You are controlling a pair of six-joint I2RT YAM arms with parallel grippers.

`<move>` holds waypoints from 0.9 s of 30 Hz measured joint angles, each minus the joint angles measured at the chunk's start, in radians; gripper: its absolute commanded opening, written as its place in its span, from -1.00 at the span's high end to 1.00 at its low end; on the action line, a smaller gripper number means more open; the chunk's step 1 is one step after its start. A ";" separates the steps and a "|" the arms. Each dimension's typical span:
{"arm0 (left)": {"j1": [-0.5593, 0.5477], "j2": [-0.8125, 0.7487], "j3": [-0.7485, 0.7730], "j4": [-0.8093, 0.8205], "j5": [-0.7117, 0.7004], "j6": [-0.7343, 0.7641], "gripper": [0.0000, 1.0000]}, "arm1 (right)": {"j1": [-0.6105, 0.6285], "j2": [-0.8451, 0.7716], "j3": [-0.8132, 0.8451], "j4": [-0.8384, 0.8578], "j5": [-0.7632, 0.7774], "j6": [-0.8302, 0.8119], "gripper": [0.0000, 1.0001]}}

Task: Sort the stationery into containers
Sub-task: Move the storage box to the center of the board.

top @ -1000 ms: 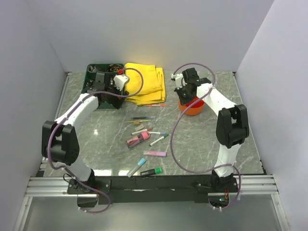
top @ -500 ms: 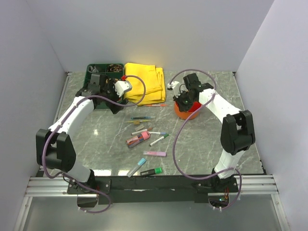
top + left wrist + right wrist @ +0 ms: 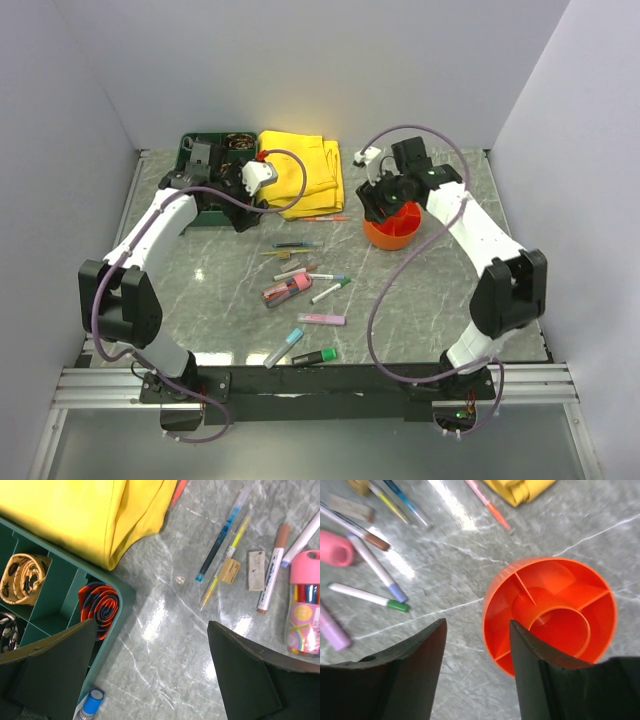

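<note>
- Left end effector: fingers spread wide with nothing between them. It hangs over bare bench, just off the corner of the tray.
- The tray sits at the far left of the bench, with the yellow cloth lying against its right side. One compartment near the corner holds an orange-and-blue roll.
- Right end effector: fingers parted a moderate way, gripping nothing. The left rim of the pot shows in the gap, and one finger overlaps the pot in the wrist view. I cannot tell whether they touch.
- The pot stands upright at the far right of the bench, its inner dividers showing from above.
- The stationery lies loose on the bench between tray and pot and toward the near edge.
- Left wrist view: blue pen and yellow pen lie side by side. Just beside them are two eraser bits, a brown-capped marker and a pink case.
- Near edge: pink highlighter, blue-capped marker and green marker, each apart from the others.
</note>
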 measured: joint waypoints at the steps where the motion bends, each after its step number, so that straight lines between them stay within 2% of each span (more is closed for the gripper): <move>1: -0.004 0.002 0.007 -0.005 -0.002 -0.008 -0.99 | 0.000 -0.026 0.000 -0.001 -0.006 0.008 -0.27; 7: -0.079 0.105 0.114 -0.047 -0.033 -0.095 -0.86 | -0.021 -0.157 -0.012 0.026 -0.054 0.137 -0.26; 8: -0.098 0.137 0.149 -0.062 -0.043 -0.096 -0.73 | -0.033 -0.170 -0.018 0.036 -0.062 0.163 -0.25; 11: -0.155 0.253 0.291 -0.114 -0.068 -0.066 -0.48 | -0.078 -0.176 -0.024 0.048 -0.090 0.219 -0.23; 16: -0.225 0.457 0.533 -0.191 -0.062 0.008 -0.43 | -0.182 -0.148 -0.020 0.050 -0.151 0.272 -0.17; 21: -0.264 0.521 0.543 -0.186 -0.055 0.040 -0.41 | -0.249 -0.125 -0.018 0.049 -0.170 0.261 -0.15; 27: -0.298 0.546 0.542 -0.106 -0.056 0.049 -0.33 | -0.256 -0.132 -0.050 0.058 -0.203 0.228 -0.10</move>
